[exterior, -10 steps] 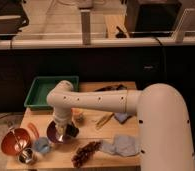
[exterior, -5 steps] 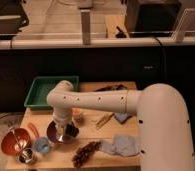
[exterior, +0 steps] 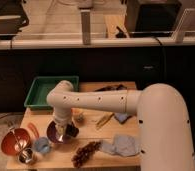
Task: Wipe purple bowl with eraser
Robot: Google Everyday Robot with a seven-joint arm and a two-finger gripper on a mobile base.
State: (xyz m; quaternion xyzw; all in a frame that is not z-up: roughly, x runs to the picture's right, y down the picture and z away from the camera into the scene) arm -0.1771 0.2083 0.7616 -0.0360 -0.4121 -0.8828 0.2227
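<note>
**Q:** Wooden tabletop (exterior: 51,159) first, at the bottom of the frame. What lies nearest?

**A:** Along the front edge: a small shiny metal cup (exterior: 26,156) at the lower left, a dark reddish knobbly cluster (exterior: 85,151) near the centre that looks like grapes, and a soft, crumpled light blue-grey cloth (exterior: 122,144) to its right. The arm's smooth white shell (exterior: 163,127) fills the lower right.

**Q:** And one step further back?

**A:** A round, glossy orange-red bowl (exterior: 14,140) at the left, a small pale blue object (exterior: 41,145) just beside it, then the purple bowl (exterior: 55,132), round and shallow, left of centre. The gripper (exterior: 62,130) points down into that bowl from above.

**Q:** Are its fingers apart or together? Is the eraser there?

**A:** I cannot tell how the fingers stand. A dark patch sits at the bowl's right side under the tool, but I cannot say it is the eraser.

**Q:** Anything different from half a second ago?

**A:** No visible change; arm, bowls and cloth all sit as they did.

**Q:** Further back?

**A:** A thin yellowish item (exterior: 104,119) right of the bowl, a rectangular green tray (exterior: 37,97) at the table's upper left, then a dark cabinet front and a pale ledge across the top.
</note>
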